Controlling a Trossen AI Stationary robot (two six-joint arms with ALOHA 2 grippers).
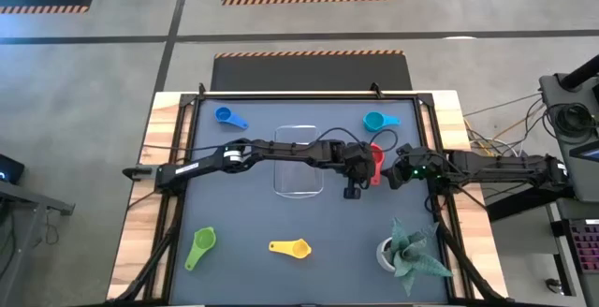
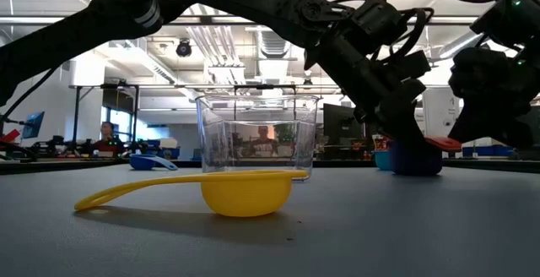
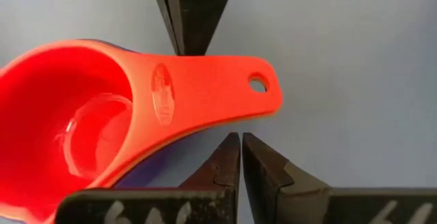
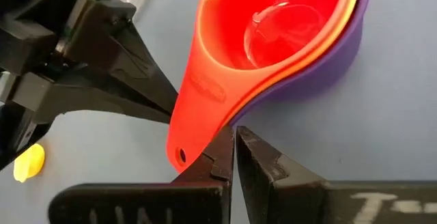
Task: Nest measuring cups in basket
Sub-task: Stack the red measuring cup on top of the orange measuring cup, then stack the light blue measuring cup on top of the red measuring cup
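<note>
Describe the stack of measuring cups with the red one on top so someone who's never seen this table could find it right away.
Start at the clear plastic rectangular basket in the middle of the dark table mat. Just right of it, between the two shut grippers, sits the red plastic measuring cup, nested over orange and purple ones. It is the only stacked set; the teal cup, blue cup, yellow cup and green cup lie singly.

Both arms are dark, near-black, built of slim tubular links and bulkier joint housings. The left arm (image 1: 281,150) carries a silver-white ring near one joint and looping black cables along its links. The right arm (image 1: 496,165) shows a small green light near its wrist. Pale scrawled markings cross the wedge-shaped black fingers (image 3: 218,166).
</note>
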